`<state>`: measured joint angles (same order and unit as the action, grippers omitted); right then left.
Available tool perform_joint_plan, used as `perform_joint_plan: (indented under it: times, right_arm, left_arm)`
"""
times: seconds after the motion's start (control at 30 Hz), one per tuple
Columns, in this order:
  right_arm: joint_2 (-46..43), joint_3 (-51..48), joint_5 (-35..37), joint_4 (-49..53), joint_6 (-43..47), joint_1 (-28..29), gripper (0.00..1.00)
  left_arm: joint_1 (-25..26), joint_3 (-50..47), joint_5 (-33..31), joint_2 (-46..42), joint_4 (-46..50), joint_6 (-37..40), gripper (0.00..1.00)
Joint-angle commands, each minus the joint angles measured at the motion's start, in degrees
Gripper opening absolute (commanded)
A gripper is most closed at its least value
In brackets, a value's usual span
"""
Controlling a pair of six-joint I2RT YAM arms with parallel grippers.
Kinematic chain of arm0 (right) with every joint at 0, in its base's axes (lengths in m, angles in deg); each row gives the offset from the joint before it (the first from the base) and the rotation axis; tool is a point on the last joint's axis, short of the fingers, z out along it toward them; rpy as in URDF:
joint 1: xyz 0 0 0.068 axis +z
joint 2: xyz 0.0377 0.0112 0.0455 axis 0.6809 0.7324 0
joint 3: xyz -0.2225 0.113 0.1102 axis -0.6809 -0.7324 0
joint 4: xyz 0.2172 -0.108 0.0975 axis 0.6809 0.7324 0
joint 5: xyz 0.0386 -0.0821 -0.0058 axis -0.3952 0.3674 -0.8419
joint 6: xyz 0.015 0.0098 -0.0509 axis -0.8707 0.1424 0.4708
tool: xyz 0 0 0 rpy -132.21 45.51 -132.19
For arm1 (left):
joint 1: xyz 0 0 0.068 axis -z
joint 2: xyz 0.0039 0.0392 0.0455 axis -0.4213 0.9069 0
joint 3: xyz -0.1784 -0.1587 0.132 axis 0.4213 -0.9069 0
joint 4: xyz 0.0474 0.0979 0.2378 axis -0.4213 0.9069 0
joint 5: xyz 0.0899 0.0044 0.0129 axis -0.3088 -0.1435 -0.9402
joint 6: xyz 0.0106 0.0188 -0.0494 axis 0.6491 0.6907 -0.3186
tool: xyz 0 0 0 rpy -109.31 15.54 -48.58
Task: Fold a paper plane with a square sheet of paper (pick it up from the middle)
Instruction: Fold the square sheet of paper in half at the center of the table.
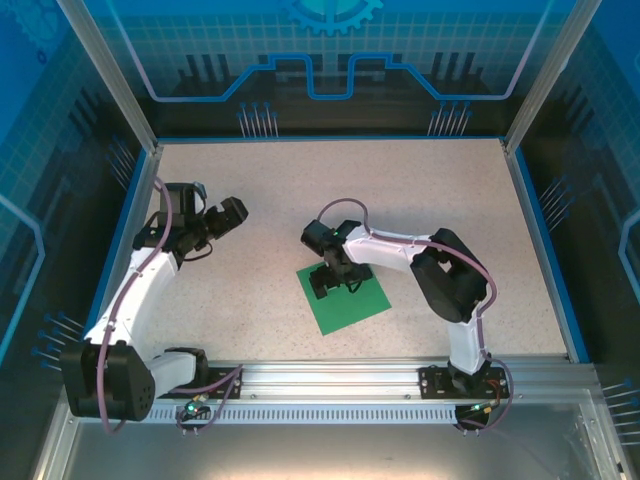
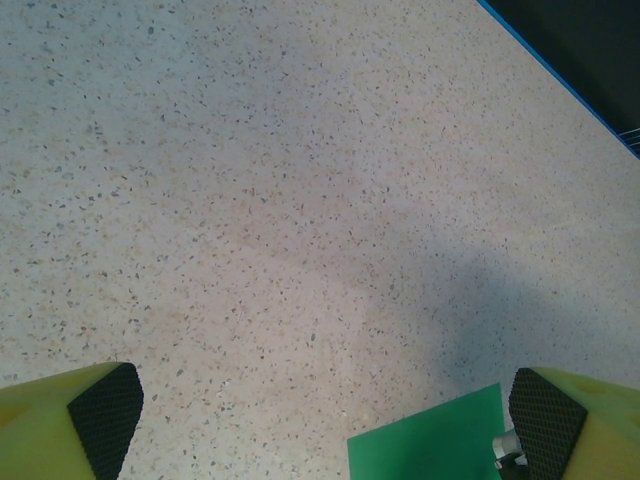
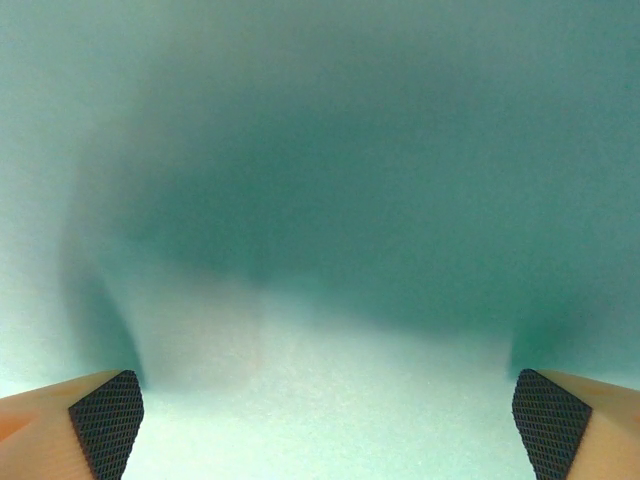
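The square sheet of paper (image 1: 345,302) is plain green and lies flat on the speckled table, near the front centre. My right gripper (image 1: 335,281) points straight down over its middle, very close to it, jaws open. In the right wrist view the green paper (image 3: 320,200) spreads blurred just beyond the open black pads (image 3: 105,420). My left gripper (image 1: 228,215) hovers open over bare table to the left of the sheet, apart from it. In the left wrist view a corner of the green sheet (image 2: 430,445) shows at the bottom, beside my right pad (image 2: 545,420).
Blue rails (image 1: 120,235) edge the speckled table (image 1: 400,190) on the left, back and right. An aluminium rail (image 1: 330,378) carrying both arm bases runs along the front. Bare speckled surface lies behind and to both sides of the sheet.
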<state>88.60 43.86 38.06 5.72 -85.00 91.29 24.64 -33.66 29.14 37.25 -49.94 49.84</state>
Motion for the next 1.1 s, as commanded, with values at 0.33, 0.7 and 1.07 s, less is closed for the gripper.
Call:
perform_joint_plan:
  times: [0.33,0.7,1.07]
  right_arm:
    - [4.99,-2.53,-2.70,-1.12,-0.86,0.02,0.96]
    - [4.12,-4.08,-0.66,-2.56,-2.53,-0.36,0.75]
    - [-3.47,-5.22,-1.14,-5.12,-4.01,-0.90,0.55]
  left_arm:
    - [0.17,-0.35,1.81,1.49,-0.42,-1.05,0.98]
    - [0.19,-0.50,1.81,1.42,-0.20,-1.60,0.99]
    - [0.18,-1.28,2.03,0.83,-0.28,-2.00,0.98]
